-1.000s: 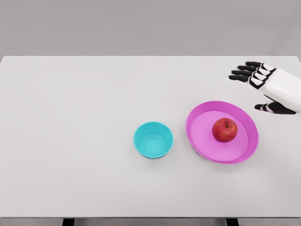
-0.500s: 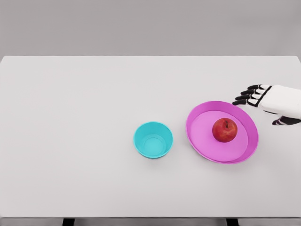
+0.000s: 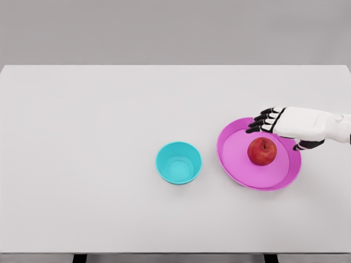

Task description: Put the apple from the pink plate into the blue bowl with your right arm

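risk here sits mostly in the closing of the fingers: the right hand hangs over the far edge of the pink plate with its fingers spread and holding nothing, and the apple lies just beneath and in front of the palm, near the middle of the plate. if the hand comes down off-centre, the round fruit could roll away across the smooth plate, or get nudged against the rim rather than caught (an apple gives little to hold on to from the side). a heavy descent might also tip or slide the plate on the table. later, a loose grip could let the apple drop short of the blue bowl, which stands just left of the plate, apart from it.

against a second ago, the hand has travelled from beyond the plate's upper right, near the table's edge, lower and leftward, so that it now overlaps the plate's far rim. apple, plate and bowl lie exactly as they did. the left arm is not in view.
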